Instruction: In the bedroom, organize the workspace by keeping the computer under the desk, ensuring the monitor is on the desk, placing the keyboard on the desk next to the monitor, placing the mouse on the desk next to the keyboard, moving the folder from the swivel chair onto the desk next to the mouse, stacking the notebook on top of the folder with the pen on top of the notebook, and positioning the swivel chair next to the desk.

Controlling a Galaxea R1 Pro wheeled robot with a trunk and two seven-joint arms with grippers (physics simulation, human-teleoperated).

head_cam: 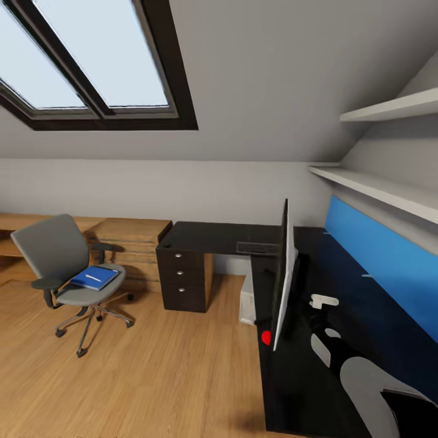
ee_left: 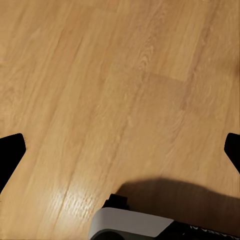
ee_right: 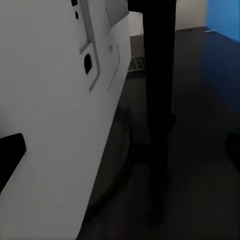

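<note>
The grey swivel chair (head_cam: 61, 261) stands on the floor at the left, apart from the black desk (head_cam: 213, 234). The blue folder (head_cam: 94, 278) lies on its seat with a thin white pen (head_cam: 92, 277) on top. The monitor (head_cam: 284, 274) stands edge-on on the desk, with the keyboard (head_cam: 258, 247) behind it. The light computer (head_cam: 246, 298) sits under the desk. My right gripper (ee_right: 122, 152) is open close behind the monitor's silver-white back (ee_right: 50, 125) and black stand (ee_right: 157, 75). My left gripper (ee_left: 120, 150) hangs open over bare floor. The mouse is on the desk's left end, and the notebook is out of view.
A dark drawer unit (head_cam: 182, 277) with three knobs holds up the desk's left end. A light wood chest (head_cam: 131, 243) stands behind the chair. White shelves (head_cam: 389, 188) and a blue wall panel (head_cam: 377, 261) run along the right. Wood floor (head_cam: 152, 365) spreads between chair and desk.
</note>
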